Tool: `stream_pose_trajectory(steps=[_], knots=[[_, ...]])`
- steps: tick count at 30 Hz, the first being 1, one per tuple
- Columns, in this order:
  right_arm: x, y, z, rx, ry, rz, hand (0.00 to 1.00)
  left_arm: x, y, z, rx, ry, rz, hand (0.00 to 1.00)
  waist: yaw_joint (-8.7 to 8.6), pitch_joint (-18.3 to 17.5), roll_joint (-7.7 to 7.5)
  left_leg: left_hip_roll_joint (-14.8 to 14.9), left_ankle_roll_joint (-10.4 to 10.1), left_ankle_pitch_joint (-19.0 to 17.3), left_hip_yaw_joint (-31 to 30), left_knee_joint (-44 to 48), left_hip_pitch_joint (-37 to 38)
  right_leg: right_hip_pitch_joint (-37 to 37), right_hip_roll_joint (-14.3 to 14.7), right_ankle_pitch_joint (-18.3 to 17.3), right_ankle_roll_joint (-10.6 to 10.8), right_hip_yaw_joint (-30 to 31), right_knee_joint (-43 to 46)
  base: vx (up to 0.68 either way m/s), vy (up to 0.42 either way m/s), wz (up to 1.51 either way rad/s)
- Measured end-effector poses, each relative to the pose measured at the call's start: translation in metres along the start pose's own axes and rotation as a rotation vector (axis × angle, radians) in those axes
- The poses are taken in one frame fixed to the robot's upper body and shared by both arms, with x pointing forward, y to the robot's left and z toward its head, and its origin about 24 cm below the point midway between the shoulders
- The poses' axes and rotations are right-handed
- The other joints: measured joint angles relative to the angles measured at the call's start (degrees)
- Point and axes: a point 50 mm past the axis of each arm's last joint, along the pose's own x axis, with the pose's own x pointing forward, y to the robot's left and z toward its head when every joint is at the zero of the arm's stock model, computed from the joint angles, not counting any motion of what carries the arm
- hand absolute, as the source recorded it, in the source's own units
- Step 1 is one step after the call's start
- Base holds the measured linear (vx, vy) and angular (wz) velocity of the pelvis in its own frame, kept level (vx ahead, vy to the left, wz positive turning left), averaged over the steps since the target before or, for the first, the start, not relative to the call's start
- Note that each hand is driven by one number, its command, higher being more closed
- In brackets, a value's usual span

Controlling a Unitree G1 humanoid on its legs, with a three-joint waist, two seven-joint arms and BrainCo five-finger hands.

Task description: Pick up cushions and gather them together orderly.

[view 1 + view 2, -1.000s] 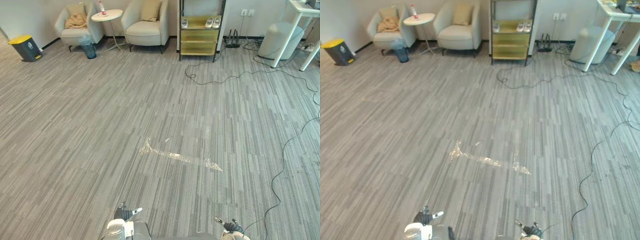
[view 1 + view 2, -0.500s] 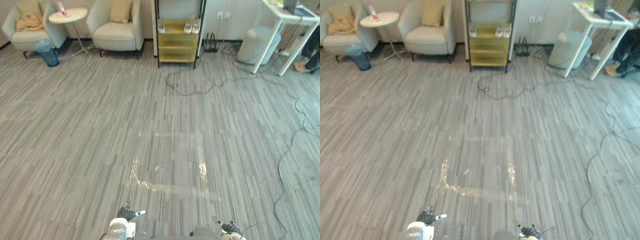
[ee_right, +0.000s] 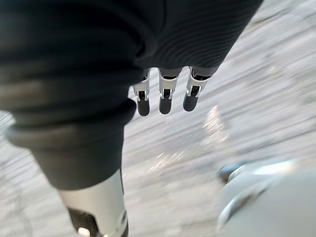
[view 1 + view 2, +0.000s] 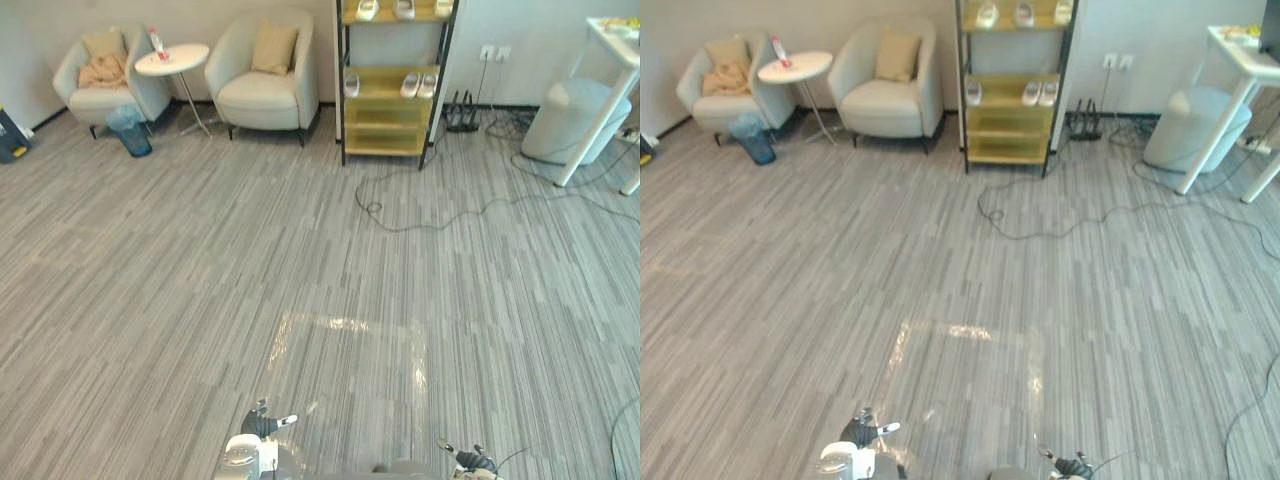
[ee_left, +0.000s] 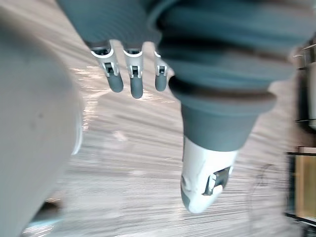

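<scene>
- The whole view has swung since a second ago: the camera turned and nothing on the grey carpeted floor (image 4: 200, 250) moved. The approach is judged under way.
- Two tan square fabric cushions: first cushion (image 4: 103, 43) against the back of the left cream upholstered armchair (image 4: 92, 99), second cushion (image 4: 274, 47) against the back of the right cream upholstered armchair (image 4: 262, 95).
- Left hand (image 5: 133, 81): fingers straight, empty.
- Right hand (image 3: 166, 96): fingers straight, empty.

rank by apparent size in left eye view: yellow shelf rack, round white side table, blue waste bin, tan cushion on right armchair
1. yellow black-framed shelf rack
2. round white side table
3. blue waste bin and tan square cushion look alike; not ranked
</scene>
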Motion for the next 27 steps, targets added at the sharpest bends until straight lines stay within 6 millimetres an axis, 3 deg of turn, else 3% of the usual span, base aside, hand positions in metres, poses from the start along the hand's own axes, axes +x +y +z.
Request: stream_pose_trajectory(steps=[2,3,4,6,8,9,11,12,14,17,19,20,21,23,25,26,27], knots=[[0.000,0.000,0.001,0.005,-0.001,-0.001,0.00,0.001,-0.002,0.002,0.008,-0.005,-0.007,0.00,0.61,-0.01,-0.11,-3.87,-0.22,0.48,1.53,-16.52,-1.09,2.15,-1.26,-0.82,1.35,0.62,-1.85,0.38,0.074,-0.17],[0.000,-0.001,0.000,0.011,0.004,-0.008,0.00,0.001,-0.003,0.002,0.019,-0.005,-0.013,0.00,0.79,-0.07,-0.06,-6.98,-0.92,3.71,0.65,-28.73,-1.04,3.72,-1.81,-1.52,2.45,0.85,-3.37,0.61,0.205,-0.25],[0.001,-0.003,-0.003,0.011,0.022,-0.015,0.00,0.001,-0.003,0.003,0.038,-0.008,-0.019,0.00,1.58,-0.28,-0.41,-9.17,-0.22,11.66,-1.81,-34.50,-0.56,5.29,-2.12,-2.25,3.78,1.96,-4.83,0.64,0.209,-0.28],[0.000,0.002,-0.008,0.013,0.048,-0.004,0.00,0.002,0.004,0.004,0.067,-0.004,-0.011,0.00,1.46,-1.62,-2.90,-12.09,3.62,9.71,-1.34,-34.22,-0.50,5.49,-4.53,-1.94,4.77,3.81,-4.81,0.52,0.136,-0.07],[0.000,0.002,-0.009,0.009,0.053,-0.003,0.00,0.004,0.008,0.005,0.080,0.000,-0.007,0.00,1.21,-1.60,-3.88,-12.56,5.09,6.33,-1.14,-30.17,-0.91,3.97,-5.84,-1.72,5.26,6.40,1.05,0.55,0.158,0.07],[0.000,0.001,-0.009,0.004,0.050,-0.004,0.00,0.004,0.009,0.004,0.082,0.006,-0.005,0.00,1.73,-1.60,-3.98,-12.65,5.35,4.52,-0.55,-29.85,0.90,0.97,-6.17,-1.53,5.65,8.38,9.31,0.50,0.163,-0.09],[0.001,0.004,-0.007,0.003,0.045,0.006,0.00,0.004,0.011,0.000,0.121,0.022,-0.011,0.00,1.64,-1.51,-4.13,-13.70,5.94,2.83,-0.57,-32.78,6.74,-4.93,-7.40,0.15,9.42,9.24,26.71,0.43,0.122,-0.07],[0.000,0.003,-0.009,0.002,0.049,0.006,0.00,0.003,0.013,-0.003,0.133,0.038,-0.011,0.00,1.57,-1.41,-4.10,-14.20,6.12,2.56,-0.86,-34.49,9.71,-6.45,-7.97,-0.90,9.33,8.62,32.30,0.55,0.097,0.10],[0.000,0.004,-0.009,-0.019,0.046,0.016,0.00,0.001,0.015,-0.012,0.148,0.070,-0.010,0.00,1.17,-1.05,-3.38,-14.55,6.13,2.53,-1.61,-39.21,17.36,-9.91,-9.09,-3.88,6.37,2.69,36.99,0.46,0.061,0.16],[0.001,0.007,-0.004,-0.025,0.031,0.027,0.00,0.000,0.015,-0.017,0.129,0.086,-0.009,0.00,1.10,-1.28,-2.76,-13.21,6.12,2.53,-2.51,-40.42,20.05,-15.15,-7.92,-5.00,4.80,-1.82,26.81,0.32,-0.054,0.25],[0.001,0.007,-0.003,-0.028,0.029,0.026,0.00,-0.001,0.016,-0.018,0.128,0.090,-0.007,0.00,0.83,-1.36,-2.54,-12.63,5.72,2.34,-3.57,-40.45,20.53,-16.81,-6.19,-1.91,4.83,-1.75,16.36,0.33,-0.169,0.44],[0.001,0.004,-0.007,-0.035,0.042,0.019,0.00,-0.001,0.022,-0.018,0.137,0.090,0.005,0.00,0.58,-1.77,-4.78,-13.79,3.06,0.75,-5.26,-40.40,21.47,-17.19,-5.45,8.16,3.75,0.60,6.64,0.31,-0.180,0.43],[0.001,-0.002,-0.007,-0.041,0.048,0.007,0.00,0.000,0.018,-0.019,0.131,0.100,-0.001,0.00,0.35,-1.56,-2.86,-12.50,1.72,-0.20,-6.83,-40.59,22.53,-16.44,-4.31,7.69,3.57,0.55,8.29,0.36,-0.202,0.36],[0.003,-0.011,-0.006,-0.053,0.053,-0.015,0.00,-0.002,0.009,-0.022,0.114,0.106,-0.019,0.00,0.63,-1.96,-1.25,-10.74,1.58,-0.24,-8.05,-40.26,22.81,-14.41,-2.63,7.25,3.26,0.23,5.90,0.26,-0.158,0.01],[0.004,-0.014,-0.003,-0.043,0.045,-0.026,0.00,-0.002,0.005,-0.022,0.112,0.108,-0.031,0.00,0.53,-1.99,-0.61,-9.83,0.95,-0.46,-8.24,-38.24,22.64,-12.59,-1.77,6.33,2.82,-0.30,3.72,0.19,-0.147,0.06],[0.003,-0.014,-0.007,-0.029,0.056,-0.029,0.00,0.000,0.005,-0.019,0.113,0.101,-0.031,0.00,0.35,-1.79,-0.21,-8.71,-0.69,-1.41,-8.45,-31.18,20.25,-10.31,-1.31,5.88,2.54,-1.15,2.20,0.17,-0.137,0.27],[0.002,-0.017,-0.010,-0.027,0.063,-0.036,0.00,0.000,0.004,-0.016,0.100,0.089,-0.028,0.00,0.36,-1.30,-0.91,-7.75,-1.17,-1.37,-8.81,-22.97,17.38,-8.33,-1.08,5.56,2.41,-1.37,1.19,0.17,-0.139,0.29]])
